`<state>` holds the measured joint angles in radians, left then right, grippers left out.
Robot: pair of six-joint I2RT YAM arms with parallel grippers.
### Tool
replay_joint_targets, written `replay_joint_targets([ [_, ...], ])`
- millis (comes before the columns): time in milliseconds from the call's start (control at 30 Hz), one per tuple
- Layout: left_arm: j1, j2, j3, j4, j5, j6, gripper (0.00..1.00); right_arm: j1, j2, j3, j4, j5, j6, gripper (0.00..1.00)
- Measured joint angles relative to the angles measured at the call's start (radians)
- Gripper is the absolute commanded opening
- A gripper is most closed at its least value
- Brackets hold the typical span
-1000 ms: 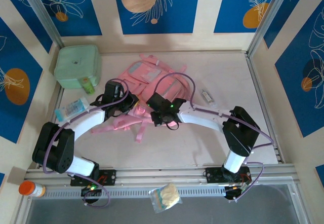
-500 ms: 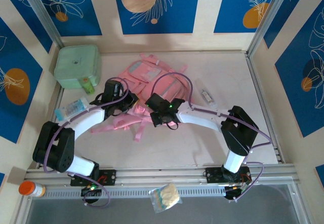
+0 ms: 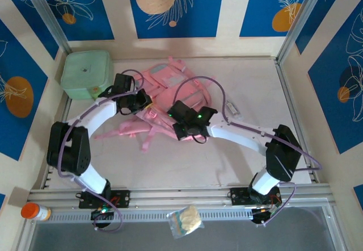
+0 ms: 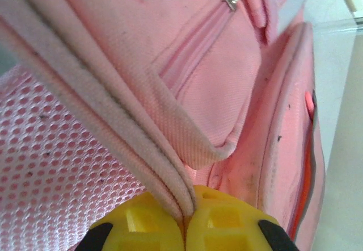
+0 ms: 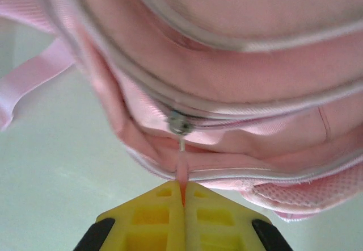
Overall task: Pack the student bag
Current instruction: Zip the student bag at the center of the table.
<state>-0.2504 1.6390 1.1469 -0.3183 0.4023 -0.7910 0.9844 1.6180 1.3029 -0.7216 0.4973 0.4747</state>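
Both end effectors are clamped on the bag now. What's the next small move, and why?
Probably draw the right end effector along the zip track: it pinches the pink pull tab below the slider, while the left end effector pinches a fabric edge of the student bag, bracing it.

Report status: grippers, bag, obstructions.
Left gripper shut on folded edge of soft pink fabric backpack. Right gripper shut on its pink zip pull. Mint-green square soft case apart, left.
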Motion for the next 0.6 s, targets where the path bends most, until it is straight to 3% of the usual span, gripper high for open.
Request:
replay_joint_targets([
  [100,0.022,0.046,0.040,0.000,0.010,0.041,0.08,0.067,0.088,0.144,-0.013,0.019,0.013,0.00],
  [200,0.030,0.053,0.047,0.003,0.017,0.070,0.25,0.096,0.149,0.223,0.011,-0.022,0.035,0.00],
  [333,0.040,0.036,0.032,0.006,0.020,0.109,0.37,0.085,0.185,0.238,0.021,-0.037,0.062,0.00],
  [467,0.046,-0.077,-0.082,0.040,0.021,0.100,0.41,0.056,0.185,0.195,0.024,-0.045,0.094,0.00],
  [600,0.042,-0.181,-0.228,0.159,0.052,0.014,0.42,0.037,0.198,0.189,-0.021,-0.052,0.184,0.20],
])
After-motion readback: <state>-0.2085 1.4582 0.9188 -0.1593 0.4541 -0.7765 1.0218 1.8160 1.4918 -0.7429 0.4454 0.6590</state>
